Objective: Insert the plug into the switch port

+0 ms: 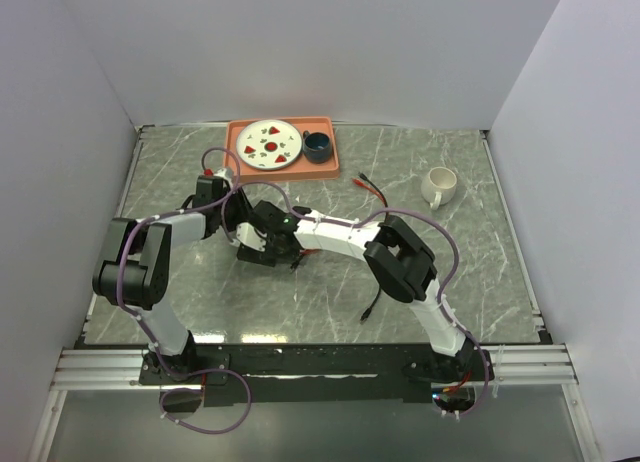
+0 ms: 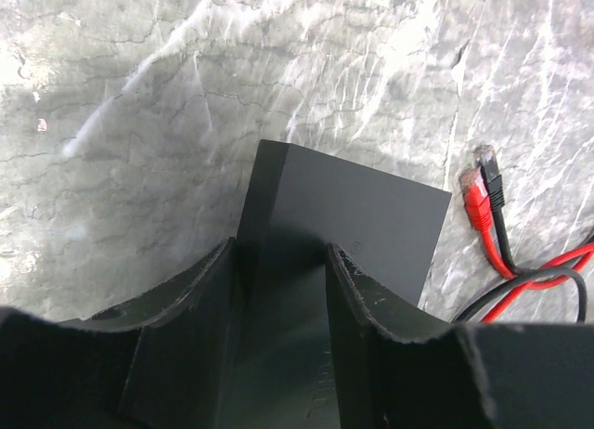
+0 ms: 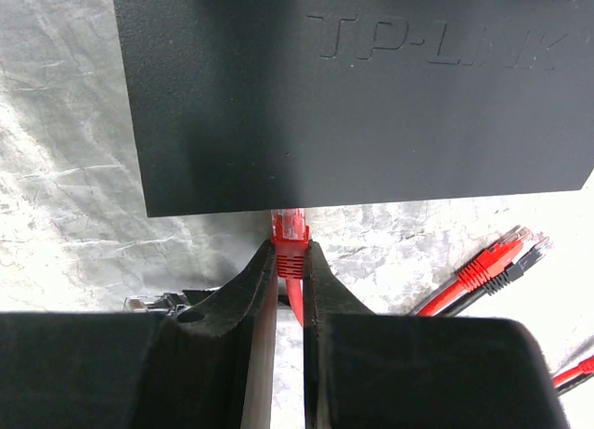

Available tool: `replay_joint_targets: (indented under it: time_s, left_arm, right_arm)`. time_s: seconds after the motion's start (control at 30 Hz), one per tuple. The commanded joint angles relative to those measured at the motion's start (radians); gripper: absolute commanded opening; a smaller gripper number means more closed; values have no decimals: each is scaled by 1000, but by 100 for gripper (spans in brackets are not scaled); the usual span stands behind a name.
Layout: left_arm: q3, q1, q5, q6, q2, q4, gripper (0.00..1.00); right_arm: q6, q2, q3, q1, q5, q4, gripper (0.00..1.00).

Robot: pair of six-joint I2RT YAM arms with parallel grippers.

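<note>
The switch, a flat black box with raised TP-LINK lettering on its top, lies on the marbled table between the two arms. The right hand is narrowed onto the red plug, pinching it between both fingers just at the switch's near edge. The plug's clear tip meets that edge, but I cannot tell whether it sits inside a port. The left hand is at another end of the switch with its fingers half spread, one along the box's side and the other over its top. I cannot tell whether they clamp it. Two spare plugs, one red and one black, lie side by side just beside the switch. An orange tray sits beyond the switch, and a white mug stands well to the switch's right.
</note>
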Motion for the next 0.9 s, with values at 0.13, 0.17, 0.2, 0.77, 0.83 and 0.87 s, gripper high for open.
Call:
replay_joint_targets:
  time_s: [0.13,0.17,0.2,0.77,0.83,0.87]
  left_arm:
    - [-82,-37,54,-26,61,-105,39]
    - [-82,-37,54,-28,61,-108,39]
    - [-82,-37,54,-28,60,-109,38]
    - [-157,-105,71,-141,29,-80,32]
    - [-164,-105,57,-146,20,-82,32]
    - [-166,-105,51,-152,14,-85,32]
  right_arm:
    - [60,36,-5,58,-48,33,0]
    - [69,36,-4,57,-46,35,0]
    - [74,35,-1,58,-46,44,0]
    - [354,35,139,15,-49,56,0]
    - [364,26,139,8,-51,52,0]
    - [376,21,139,3,-49,47,0]
